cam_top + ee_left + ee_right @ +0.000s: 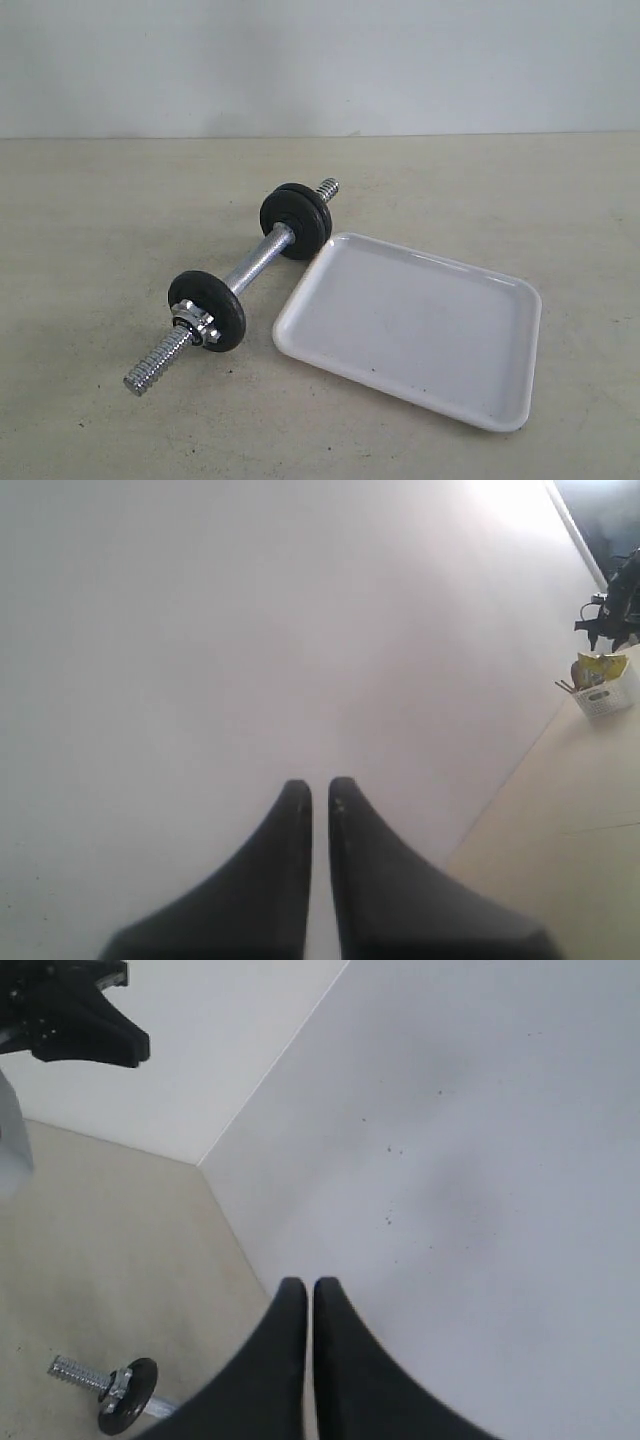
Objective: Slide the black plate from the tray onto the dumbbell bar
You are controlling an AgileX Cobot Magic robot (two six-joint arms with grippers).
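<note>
The dumbbell bar (255,262) lies slantwise on the beige table, left of the tray (400,330). One black plate (207,310) sits near its front threaded end behind a chrome nut (195,323). Two more black plates (296,220) sit together near the far end. The white tray holds nothing. Neither gripper shows in the exterior view. My left gripper (320,785) is shut and empty, facing a white wall. My right gripper (303,1285) is shut and empty too, well above the table. Beyond it are the bar's threaded end (75,1370) and a black plate (130,1410).
A white wall rises behind the table. The left wrist view catches a small white basket (605,695) with yellow contents and dark equipment (615,610) far off. A dark arm part (70,1010) hangs at the edge of the right wrist view.
</note>
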